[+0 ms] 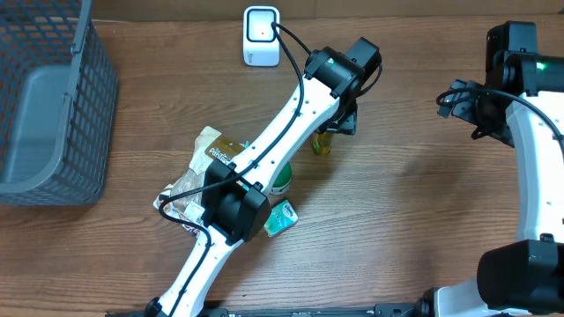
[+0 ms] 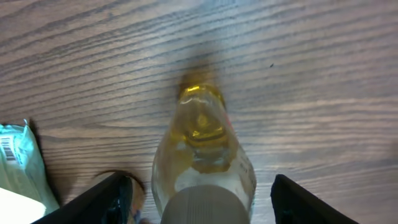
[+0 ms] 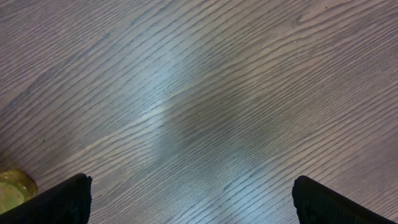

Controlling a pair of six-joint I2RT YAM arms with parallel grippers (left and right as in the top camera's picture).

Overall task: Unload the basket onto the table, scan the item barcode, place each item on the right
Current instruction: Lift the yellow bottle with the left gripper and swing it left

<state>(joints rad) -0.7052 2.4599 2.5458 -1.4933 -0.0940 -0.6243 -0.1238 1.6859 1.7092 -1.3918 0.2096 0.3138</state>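
You see your left gripper (image 2: 205, 199) spread either side of the yellow bottle (image 2: 202, 137), not pinching it, while your right gripper (image 3: 196, 202) gapes wide over the table (image 3: 199, 74).

Operator: Where does the overhead camera sit?

Technician: It is fixed above the table (image 1: 397, 220) and faces straight down from a distance. It takes in the whole work surface, from the basket (image 1: 53, 106) at the left edge to the scanner (image 1: 261, 35) at the top.

Operator: And the wrist cameras?

Technician: Each faces downward at close range. The left one looks past the left fingers (image 2: 106, 199) onto the bottle (image 2: 202, 155), very near, with the teal packet (image 2: 18, 162) at its left edge. The overhead view shares both. The right one looks past the right fingers (image 3: 62, 202) onto the table's wood grain.
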